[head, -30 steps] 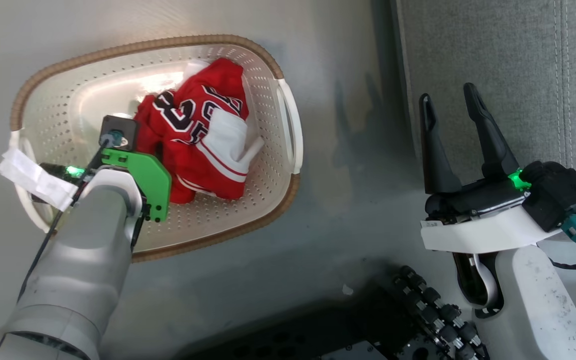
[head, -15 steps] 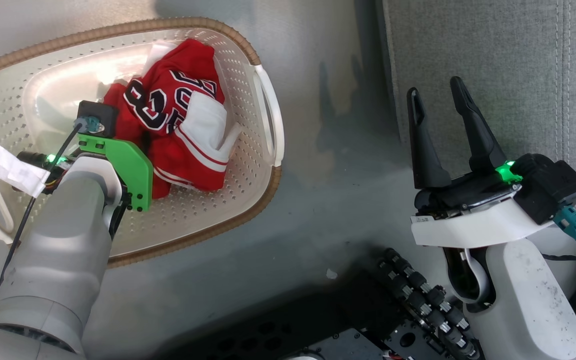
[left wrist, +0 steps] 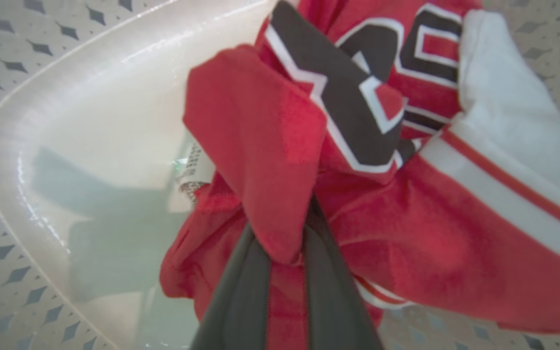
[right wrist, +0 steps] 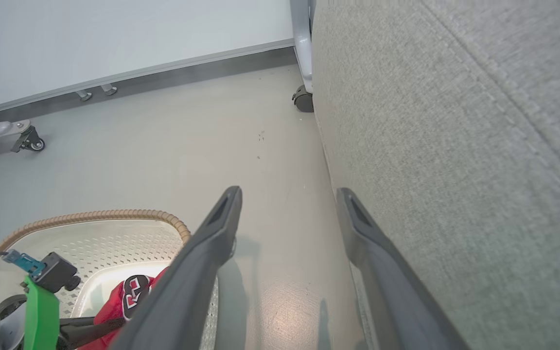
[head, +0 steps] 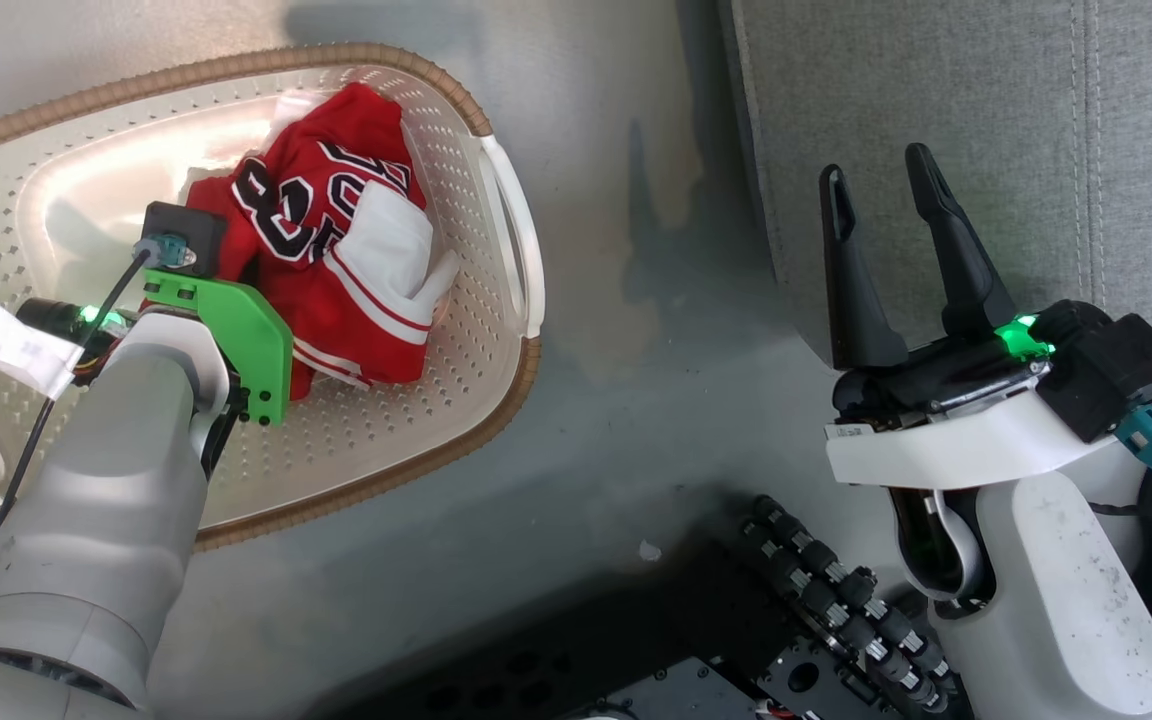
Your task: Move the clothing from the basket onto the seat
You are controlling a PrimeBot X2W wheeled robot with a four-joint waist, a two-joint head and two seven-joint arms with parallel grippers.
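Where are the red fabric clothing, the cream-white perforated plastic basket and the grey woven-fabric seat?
red fabric clothing [head: 376, 345]: head view, lower red panel.
cream-white perforated plastic basket [head: 386, 420]: head view, bare perforated wall.
grey woven-fabric seat [head: 936, 80]: head view, bare cushion top.

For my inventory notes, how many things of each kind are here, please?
Basket: 1
Clothing heap: 1 (garments cannot be told apart)
Seat: 1
Pincers: 2, left pincer and right pincer
Total: 5
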